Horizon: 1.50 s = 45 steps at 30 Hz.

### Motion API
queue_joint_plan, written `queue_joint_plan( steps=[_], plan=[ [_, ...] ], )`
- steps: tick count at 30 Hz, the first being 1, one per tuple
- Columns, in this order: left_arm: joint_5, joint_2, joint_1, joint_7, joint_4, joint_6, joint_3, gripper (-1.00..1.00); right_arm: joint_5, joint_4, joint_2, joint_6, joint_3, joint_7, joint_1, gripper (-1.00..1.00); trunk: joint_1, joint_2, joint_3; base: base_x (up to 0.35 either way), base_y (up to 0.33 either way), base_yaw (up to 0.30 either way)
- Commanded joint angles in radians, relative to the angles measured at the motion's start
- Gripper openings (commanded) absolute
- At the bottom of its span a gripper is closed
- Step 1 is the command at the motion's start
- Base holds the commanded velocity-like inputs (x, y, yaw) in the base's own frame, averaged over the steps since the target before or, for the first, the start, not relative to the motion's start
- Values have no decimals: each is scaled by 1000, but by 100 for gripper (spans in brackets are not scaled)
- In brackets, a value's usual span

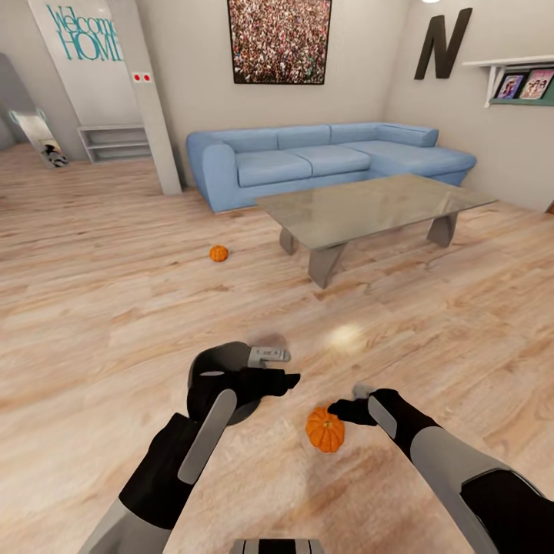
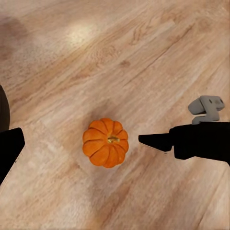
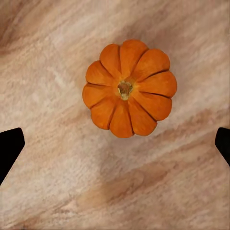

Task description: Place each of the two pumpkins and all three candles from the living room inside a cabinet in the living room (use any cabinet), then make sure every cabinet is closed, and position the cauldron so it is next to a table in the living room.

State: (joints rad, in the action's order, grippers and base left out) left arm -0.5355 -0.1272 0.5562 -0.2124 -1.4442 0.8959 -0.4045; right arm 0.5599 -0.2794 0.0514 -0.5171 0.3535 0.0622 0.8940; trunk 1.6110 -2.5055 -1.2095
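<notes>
The left end effector point(image 1: 286, 378) hangs low over the wood floor point(image 1: 100, 308), its dark fingers pointing toward the right arm; it is released, since the left wrist view catches its finger tips wide apart at the frame edges. A small grey bracket point(image 1: 268, 355) sits just beyond it.

Between the two end effectors, nearer the right one, a pumpkin point(image 1: 325, 429) rests upright on the floor, stem up, touching nothing. In the left wrist view this pumpkin point(image 2: 105, 142) lies just beside the right arm's dark tip. The right end effector point(image 1: 344, 410) hovers directly above it with fingers spread wide and released: in the right wrist view the pumpkin point(image 3: 129, 88) sits between the two finger tips point(image 3: 9, 148), well clear of both. Nothing blocks the way down to it.

Farther ahead of the left end effector, a second pumpkin point(image 1: 219, 253) lies on open floor. Beyond the right end effector stands the glass coffee table point(image 1: 369, 208), with a blue sofa point(image 1: 323, 158) behind it.
</notes>
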Motion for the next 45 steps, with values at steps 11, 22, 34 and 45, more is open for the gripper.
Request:
queue_joint_plan(
  steps=[11, 22, 34, 45],
  plan=[
    [-11, 0, 1, -12, -1, 3, 0, 100, -4, -1, 0, -3, 1, 4, 0, 100, 0, 0, -1, 46, 0, 0],
    [-11, 0, 1, -12, -1, 2, 0, 100, 0, -1, -5, 6, 7, -157, 0, 100, 0, 0, -1, 0, 0, 0],
    [-11, 0, 1, -12, -1, 3, -1, 100, 1, -1, -3, 6, 1, -60, 0, 100, 2, -1, -16, 0, 0, 0],
    [-11, 0, 1, -12, -1, 3, -1, 100, 3, -1, 1, 5, 1, 20, 0, 100, 4, -2, -32, 0, 0, 0]
  ],
)
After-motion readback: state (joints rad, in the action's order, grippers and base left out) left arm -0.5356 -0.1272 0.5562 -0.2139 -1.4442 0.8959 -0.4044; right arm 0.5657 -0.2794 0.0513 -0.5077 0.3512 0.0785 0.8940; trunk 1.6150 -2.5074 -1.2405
